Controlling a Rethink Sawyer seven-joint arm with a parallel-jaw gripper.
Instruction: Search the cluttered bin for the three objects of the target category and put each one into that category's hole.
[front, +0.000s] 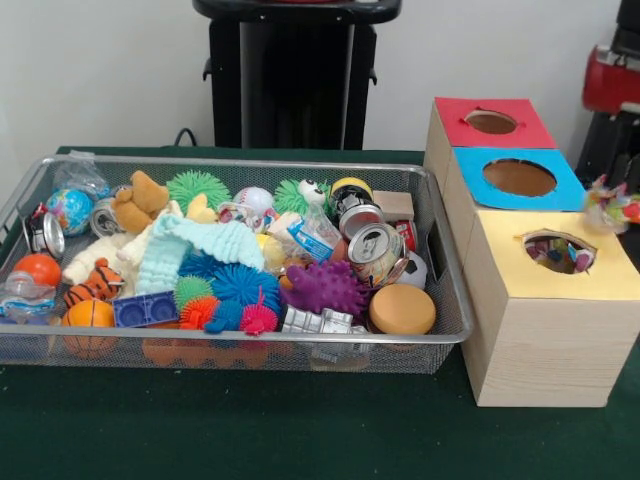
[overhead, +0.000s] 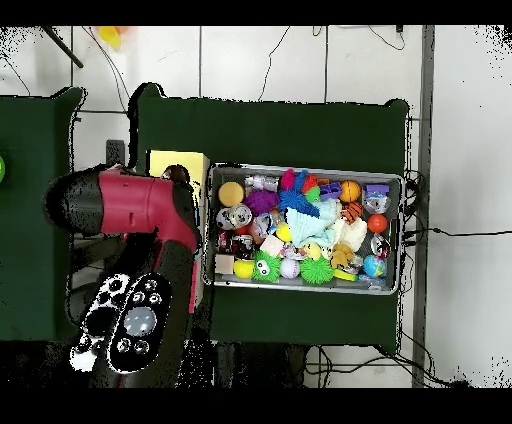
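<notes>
Pincer: hidden under the red arm (overhead: 140, 215) in your overhead view, so you cannot tell whether it is wide, narrow or holding anything.
Boxes beside the arm: 3, each with 1 hole: red (front: 492, 122), blue (front: 518, 178), yellow (front: 558, 252), the last showing items inside.
Mesh bin (front: 440, 300): 1, piled with clutter, including 1 purple spiky toy (front: 325, 288) and 1 plush tiger (front: 95, 283).

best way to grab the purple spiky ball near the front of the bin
Probably come straight down on the purple spiky ball and close across its round body. It sits on top of the clutter with its upper side exposed, while a crushed can and a tan round disc crowd its sides, leaving little room for a sideways approach. Its soft-looking spikes should give under the squeeze.
</notes>
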